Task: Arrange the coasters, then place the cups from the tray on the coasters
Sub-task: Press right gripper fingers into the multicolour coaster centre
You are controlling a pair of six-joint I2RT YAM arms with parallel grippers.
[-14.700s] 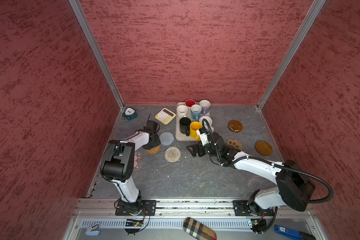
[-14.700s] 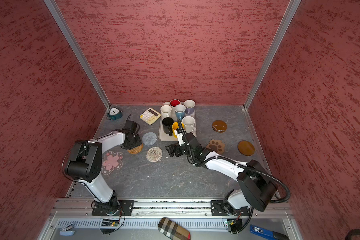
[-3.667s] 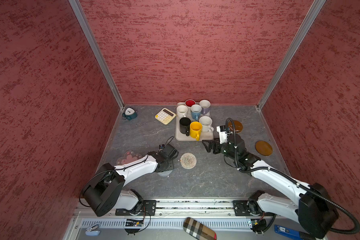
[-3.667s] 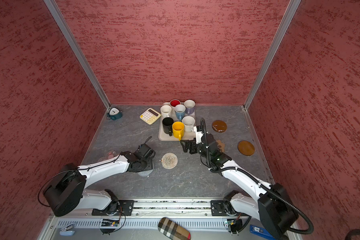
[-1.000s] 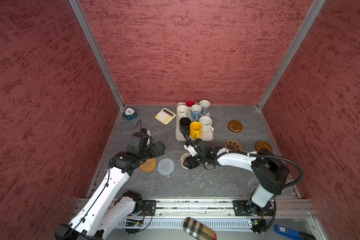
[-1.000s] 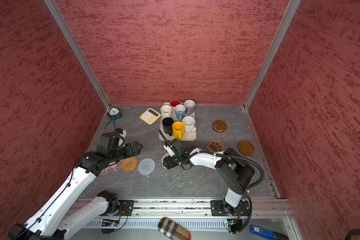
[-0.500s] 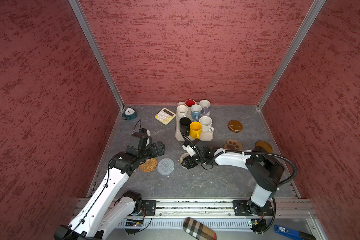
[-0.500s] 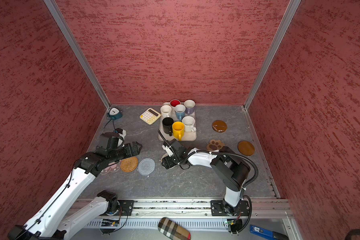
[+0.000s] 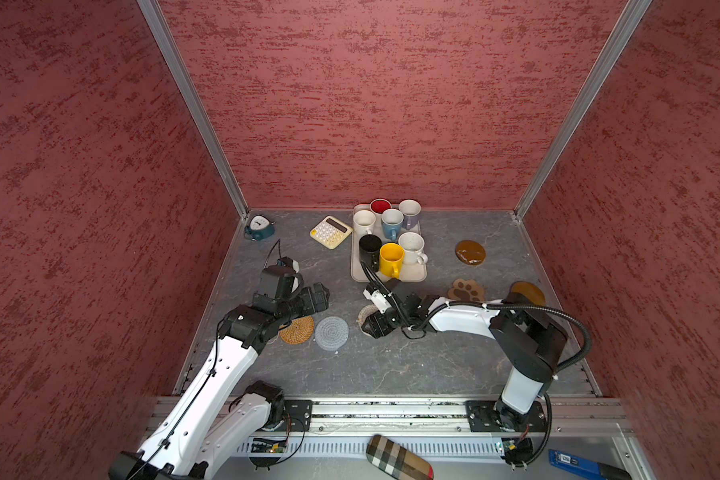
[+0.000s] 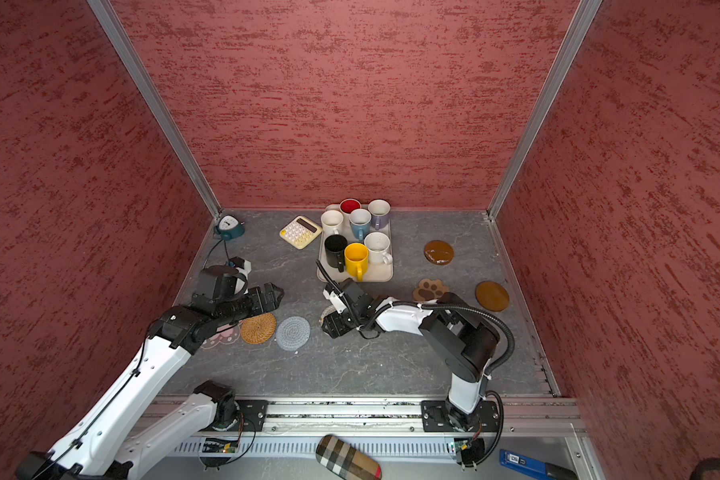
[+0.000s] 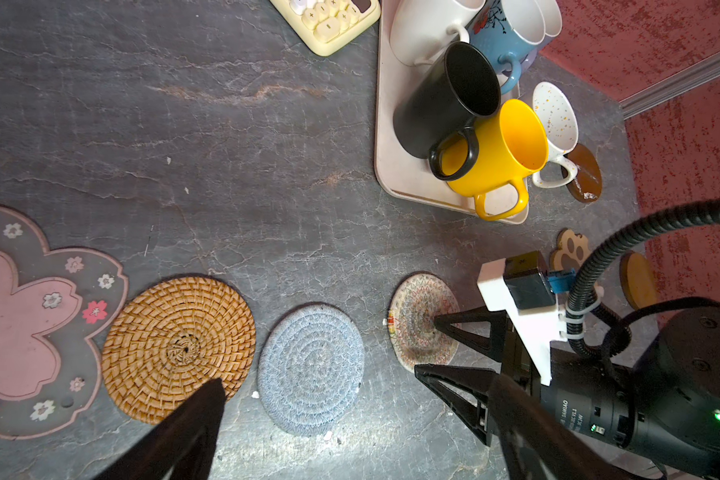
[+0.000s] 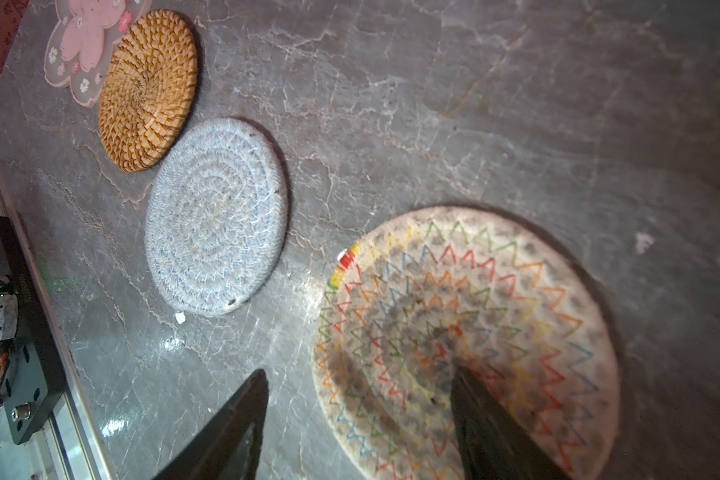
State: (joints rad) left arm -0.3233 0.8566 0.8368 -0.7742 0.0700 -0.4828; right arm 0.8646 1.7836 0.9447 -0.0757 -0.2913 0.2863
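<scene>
- The pink flower coaster lies flat at the far left, partly under the left arm in both top views. It looks like a thin, stiff sheet.
- The left gripper hangs above the table near it, with its jaws wide apart and nothing between them.
- The tan woven coaster and the grey coaster lie just beside each other in a row.
- The beige coaster comes next, after a small gap. The right gripper is down on it with jaws apart and nothing clamped. One finger rests near the coaster's middle and the other stands on the table off its rim.
- This coaster is probably light, soft and floppy. Pinching its rim or pressing down and sliding it seems the best hold.
- The tray holds all seven cups. The yellow cup touches the black cup.
- The cups are likely hard, heavier and breakable, so take them by the wall or the handle.
- The paw-print coaster and two glossy brown coasters lie scattered on the right. They are probably stiff and slippery, with thin edges.
</scene>
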